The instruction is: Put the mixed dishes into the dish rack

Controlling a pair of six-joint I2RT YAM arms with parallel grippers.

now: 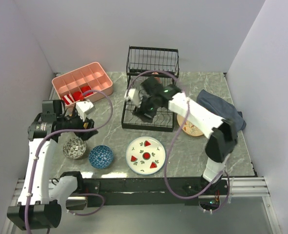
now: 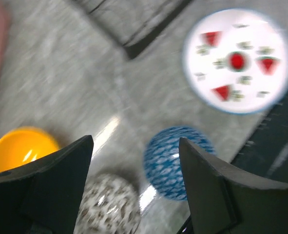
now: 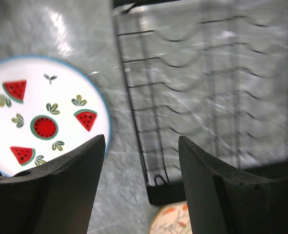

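Beside the wire rack (image 1: 152,61) lies a round watermelon plate (image 1: 145,155).

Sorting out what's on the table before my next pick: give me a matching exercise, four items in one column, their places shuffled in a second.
Items
1. watermelon plate
2. blue patterned bowl
3. bird-motif plate
4. pink tray

Places
A. just right of the dish rack
B. far left, beside the dish rack
C. between the grey patterned bowl and the watermelon plate
D. in front of the dish rack's near edge

Pairs: 1-D, 2-C, 3-A, 4-B
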